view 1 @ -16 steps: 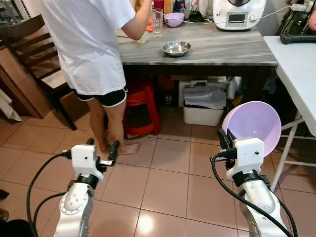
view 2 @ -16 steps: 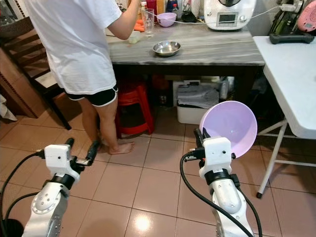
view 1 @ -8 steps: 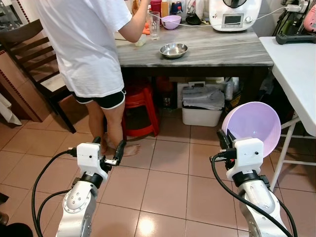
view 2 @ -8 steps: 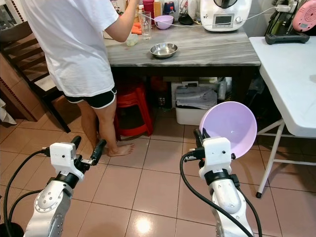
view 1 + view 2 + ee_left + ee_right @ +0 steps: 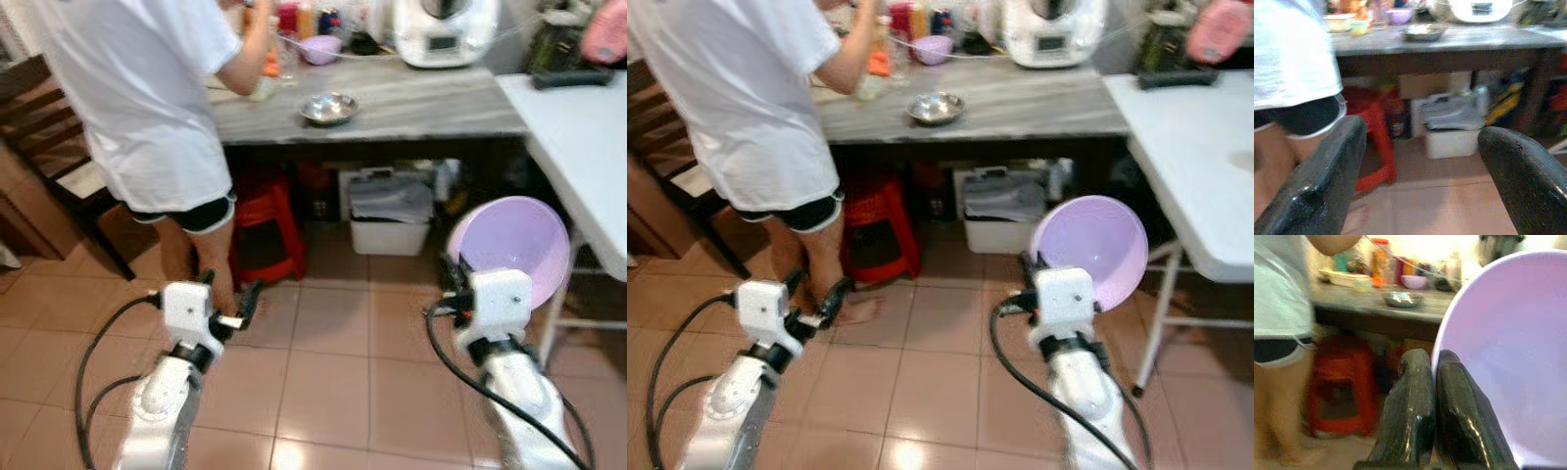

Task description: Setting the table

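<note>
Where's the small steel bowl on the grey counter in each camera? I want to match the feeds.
Left eye view: steel bowl on the counter, upper middle.
Right eye view: upper middle, slightly left.
Left wrist view: top centre, above the open left hand.
Right wrist view: upper middle, left of the lavender bowl that the right hand grips.
Shared landmark: red stool under the counter.

Terracotta floor tiles (image 5: 323, 367) with pale grout shine under the room light. A grey marbled counter (image 5: 411, 103) runs along the far side; below it are a red stool (image 5: 269, 230) and a white bin (image 5: 392, 220). A white folding table (image 5: 578, 147) stands at the right edge, a dark wooden chair (image 5: 49, 127) at the left.
</note>
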{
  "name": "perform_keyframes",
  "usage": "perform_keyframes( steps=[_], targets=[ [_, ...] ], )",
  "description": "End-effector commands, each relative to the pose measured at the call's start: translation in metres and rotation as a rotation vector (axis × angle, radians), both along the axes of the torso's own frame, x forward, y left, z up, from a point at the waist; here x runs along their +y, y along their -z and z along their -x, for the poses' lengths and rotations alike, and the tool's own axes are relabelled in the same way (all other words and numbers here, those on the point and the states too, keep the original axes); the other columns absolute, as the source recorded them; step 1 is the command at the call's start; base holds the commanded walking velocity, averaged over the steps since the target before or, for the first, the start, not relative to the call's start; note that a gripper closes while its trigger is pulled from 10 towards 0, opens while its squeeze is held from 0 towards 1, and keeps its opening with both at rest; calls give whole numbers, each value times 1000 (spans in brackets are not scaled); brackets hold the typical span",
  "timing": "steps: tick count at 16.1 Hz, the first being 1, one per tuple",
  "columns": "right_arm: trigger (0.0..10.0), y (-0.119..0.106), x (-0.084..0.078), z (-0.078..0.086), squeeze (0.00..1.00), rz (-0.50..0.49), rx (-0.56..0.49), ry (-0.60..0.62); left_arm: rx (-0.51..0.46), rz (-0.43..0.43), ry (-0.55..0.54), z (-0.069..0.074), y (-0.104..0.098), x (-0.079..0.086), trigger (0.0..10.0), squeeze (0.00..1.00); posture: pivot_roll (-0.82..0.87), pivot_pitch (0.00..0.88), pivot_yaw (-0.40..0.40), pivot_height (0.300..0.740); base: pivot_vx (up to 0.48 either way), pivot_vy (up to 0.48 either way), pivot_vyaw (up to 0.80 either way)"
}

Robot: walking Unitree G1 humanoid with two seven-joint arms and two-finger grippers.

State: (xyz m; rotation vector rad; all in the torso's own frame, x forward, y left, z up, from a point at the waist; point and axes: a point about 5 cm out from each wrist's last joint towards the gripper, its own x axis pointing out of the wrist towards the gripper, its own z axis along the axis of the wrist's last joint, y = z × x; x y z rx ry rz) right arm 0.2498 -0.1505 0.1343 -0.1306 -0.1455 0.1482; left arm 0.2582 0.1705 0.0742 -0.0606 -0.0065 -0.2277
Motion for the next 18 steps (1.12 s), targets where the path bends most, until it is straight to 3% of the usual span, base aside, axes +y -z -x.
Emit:
perform_keyframes(
  steps=[1,6,18],
  targets=[
    [10000,-3,-5,1,0,12,-9,15,-10,3,2,-1,-3,-1,10000,0,-133,3,110,740,315,0,0],
    [10000,-2,-3,0,0,11,-6,10,-8,2,21,0,-3,-3,10000,0,-132,3,113,740,315,0,0],
    [10000,-1,1,-1,0,5,0,1,1,12,54,1,-2,-8,10000,0,-127,9,116,740,316,0,-635]
  ],
)
